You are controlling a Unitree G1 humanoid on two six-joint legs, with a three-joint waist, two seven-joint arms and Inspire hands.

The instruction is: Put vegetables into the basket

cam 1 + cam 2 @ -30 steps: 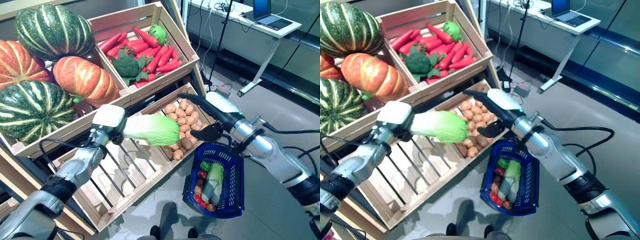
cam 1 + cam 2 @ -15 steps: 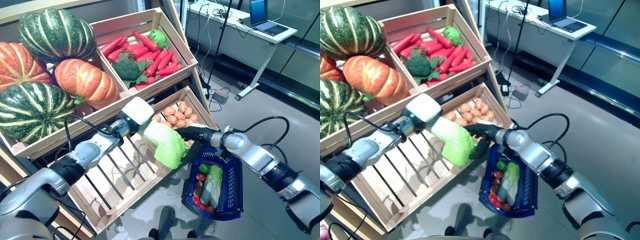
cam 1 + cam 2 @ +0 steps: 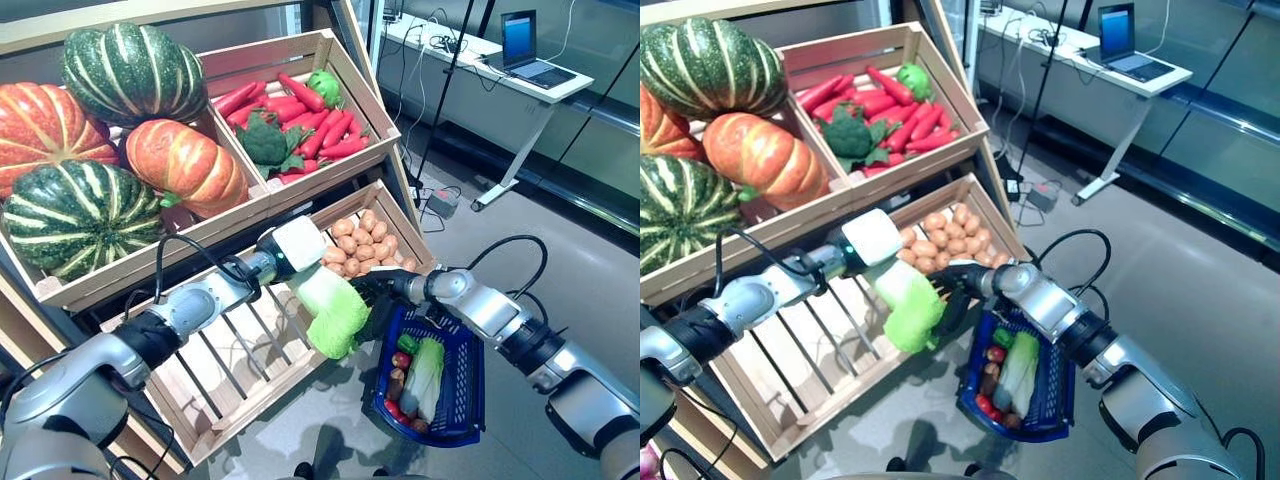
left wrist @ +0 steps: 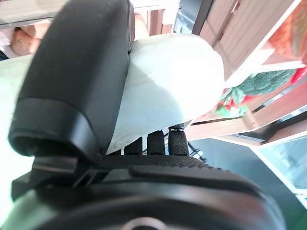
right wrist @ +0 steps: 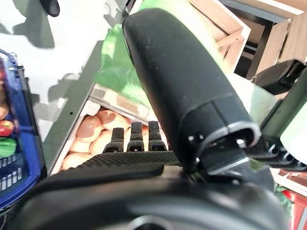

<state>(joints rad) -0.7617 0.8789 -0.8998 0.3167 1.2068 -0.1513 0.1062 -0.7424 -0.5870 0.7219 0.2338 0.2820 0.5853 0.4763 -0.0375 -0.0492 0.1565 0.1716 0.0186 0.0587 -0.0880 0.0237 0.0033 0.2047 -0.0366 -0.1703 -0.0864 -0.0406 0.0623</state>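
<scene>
My left hand point(image 3: 298, 245) is shut on the white stalk of a leafy green cabbage point(image 3: 338, 312), which hangs leaf end down over the front edge of the lower crates. In the left wrist view the thumb and fingers point(image 4: 158, 141) wrap the pale stalk point(image 4: 172, 86). The right hand point(image 3: 385, 287) reaches in from the right, fingers straight, up against the cabbage leaves point(image 5: 117, 62). A blue basket point(image 3: 470, 372) hangs under the right forearm, just right of the cabbage. It holds another cabbage point(image 3: 425, 365), a green pepper and several red and brown vegetables.
A potato crate point(image 3: 360, 238) lies behind the hands, with a bare slatted crate point(image 3: 225, 360) to its left. Above are a crate of red peppers and broccoli point(image 3: 300, 105) and large pumpkins point(image 3: 180, 165). A desk with a laptop point(image 3: 525, 45) stands at far right.
The left hand has carried the cabbage rightward and tipped it from level to leaf end down beside the basket. The right hand has dropped and come in against the leaves.
</scene>
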